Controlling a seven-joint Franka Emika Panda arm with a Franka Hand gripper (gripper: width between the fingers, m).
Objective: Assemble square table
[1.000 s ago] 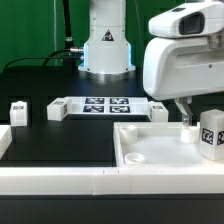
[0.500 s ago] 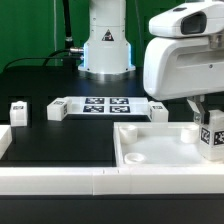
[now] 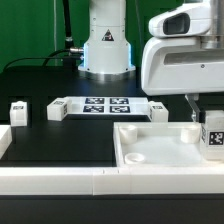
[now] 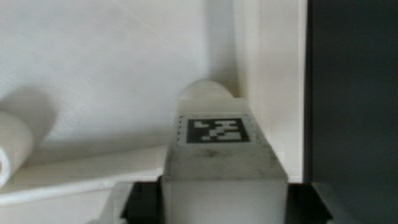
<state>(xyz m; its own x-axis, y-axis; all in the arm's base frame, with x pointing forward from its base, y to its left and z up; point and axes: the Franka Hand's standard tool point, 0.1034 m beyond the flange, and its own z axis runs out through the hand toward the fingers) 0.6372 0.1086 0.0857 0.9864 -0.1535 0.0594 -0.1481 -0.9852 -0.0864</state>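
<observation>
Tabletop (image 3: 165,150) lies rim-up, toward exterior view's right. Gripper (image 4: 217,200) clamped on leg (image 3: 212,137), one finger each side. Leg upright, long axis running straight down from gripper into tabletop's right-hand corner; contact unclear.

Bulky white arm housing (image 3: 178,62), white base (image 3: 107,50), black cables (image 3: 64,25), dark-fingered hand (image 4: 222,205).

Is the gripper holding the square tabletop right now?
No, the gripper is clamped on a small tagged leg, which it holds at the tabletop's edge on the exterior view's right.
</observation>
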